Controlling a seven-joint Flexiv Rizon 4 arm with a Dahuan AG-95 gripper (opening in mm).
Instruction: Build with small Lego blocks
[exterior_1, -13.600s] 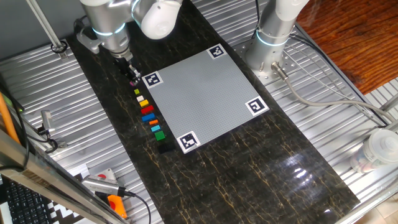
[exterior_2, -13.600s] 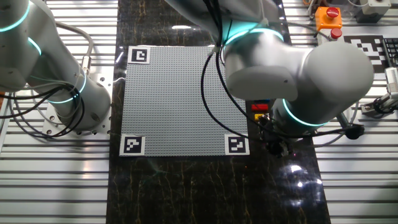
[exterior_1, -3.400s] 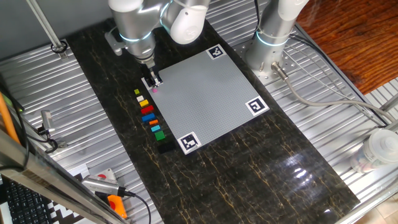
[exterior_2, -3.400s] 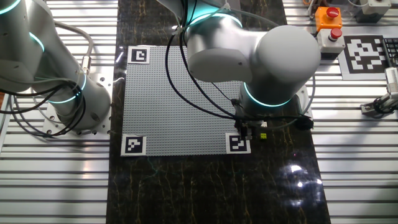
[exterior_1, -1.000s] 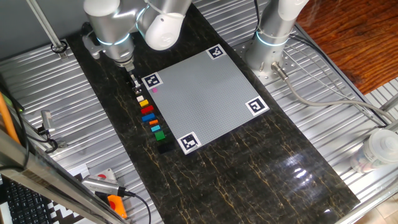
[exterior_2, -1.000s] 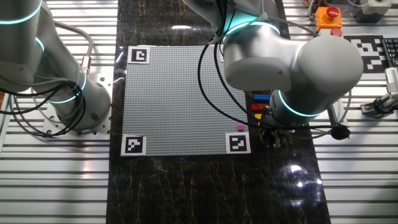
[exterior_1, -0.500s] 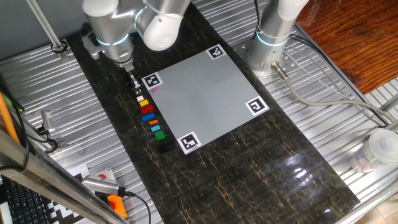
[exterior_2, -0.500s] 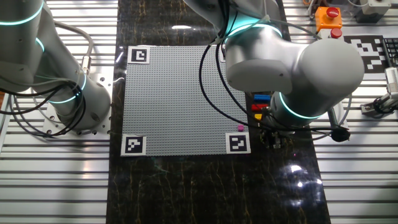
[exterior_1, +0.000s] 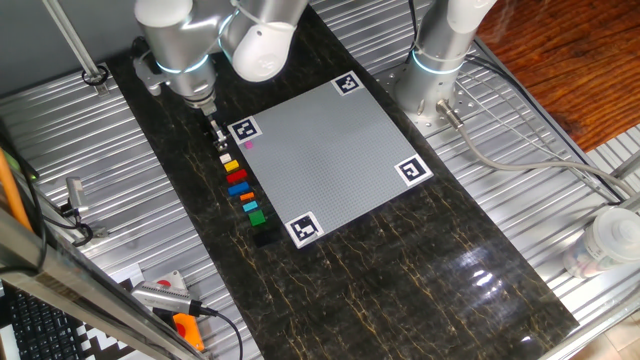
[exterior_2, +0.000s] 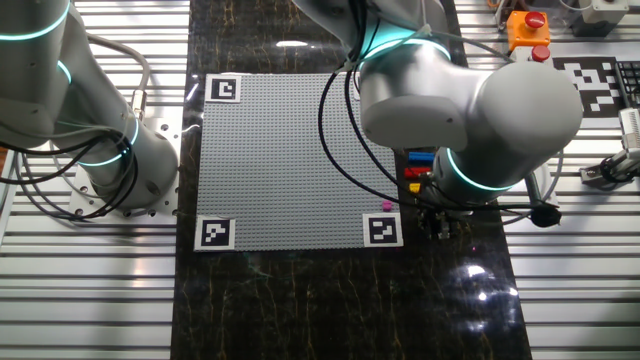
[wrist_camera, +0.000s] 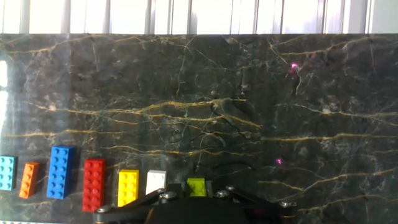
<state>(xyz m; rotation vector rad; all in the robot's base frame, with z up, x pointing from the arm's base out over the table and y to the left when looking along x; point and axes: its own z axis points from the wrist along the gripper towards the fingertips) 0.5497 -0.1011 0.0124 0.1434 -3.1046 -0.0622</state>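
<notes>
My gripper (exterior_1: 216, 137) is down at the far end of the row of small Lego blocks, left of the grey studded plate (exterior_1: 325, 160). In the hand view the gripper (wrist_camera: 196, 190) has its jaws close on both sides of the olive brick (wrist_camera: 196, 184), which rests on the table. Beside it lie white (wrist_camera: 156, 181), yellow (wrist_camera: 128, 186), red (wrist_camera: 94, 184), blue (wrist_camera: 60, 172) and orange (wrist_camera: 28, 180) bricks. A pink brick (exterior_1: 248, 143) sits on the plate by the near corner tag; it also shows in the other fixed view (exterior_2: 386, 205).
Green (exterior_1: 255, 215) and black (exterior_1: 262, 237) bricks end the row. The plate has black-and-white tags (exterior_1: 244, 128) at its corners. A second arm's base (exterior_1: 430, 80) stands behind the plate. Ribbed metal (exterior_1: 90, 170) flanks the dark marble strip.
Over the last second nothing has visibly moved. Earlier the gripper set the pink brick on the plate and came back to the row.
</notes>
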